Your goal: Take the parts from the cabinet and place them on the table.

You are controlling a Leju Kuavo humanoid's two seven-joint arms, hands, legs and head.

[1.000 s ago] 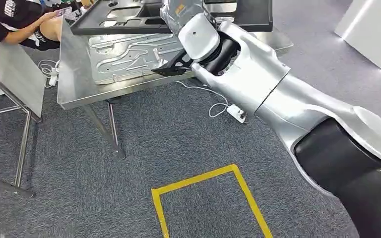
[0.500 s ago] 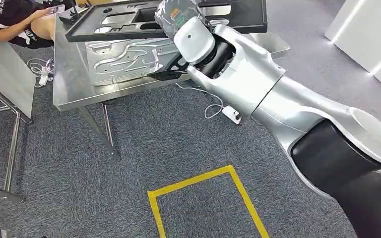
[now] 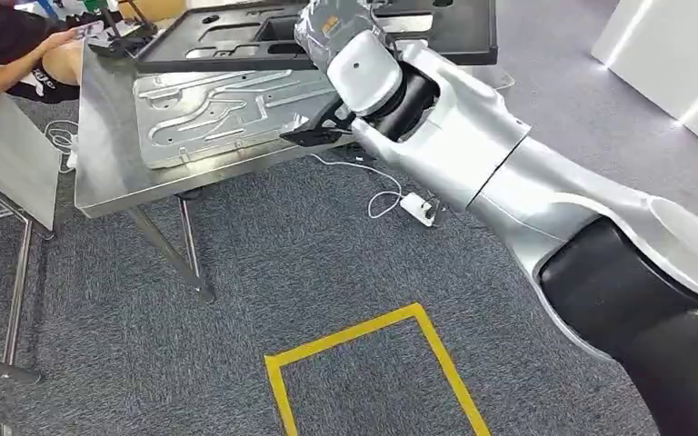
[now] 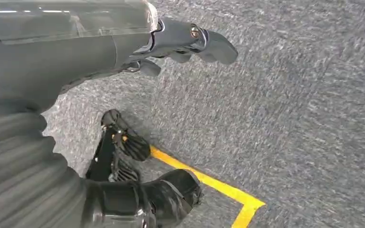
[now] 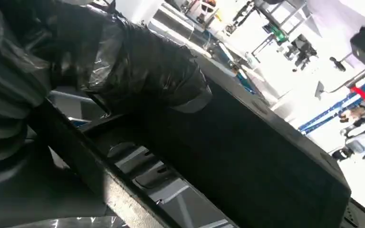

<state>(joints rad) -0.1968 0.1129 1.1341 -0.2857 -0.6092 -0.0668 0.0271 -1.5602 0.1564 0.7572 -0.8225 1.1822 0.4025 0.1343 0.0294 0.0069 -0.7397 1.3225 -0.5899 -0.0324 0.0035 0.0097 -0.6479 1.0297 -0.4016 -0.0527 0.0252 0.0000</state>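
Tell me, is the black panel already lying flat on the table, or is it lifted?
Lifted. The right hand grips the black panel and it hangs tilted above the metal plate on the table.

Table (image 3: 109,186): brushed steel, dull sheen. Stamped panel (image 3: 218,113) on it: bare bright metal, ribbed. Black part (image 3: 236,41) at 12 o'clock: matt, probably plastic. Right hand (image 5: 138,71): wrapped in crinkled glossy film. Floor carpet (image 3: 145,363): rough grey cloth; yellow tape (image 3: 363,327) smooth.

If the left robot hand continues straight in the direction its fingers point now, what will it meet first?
Most likely the grey carpet. In the left wrist view, the left robot hand hangs with its fingers apart, holding nothing, and nothing lies ahead of them. Depth is unclear, so distance cannot be judged.
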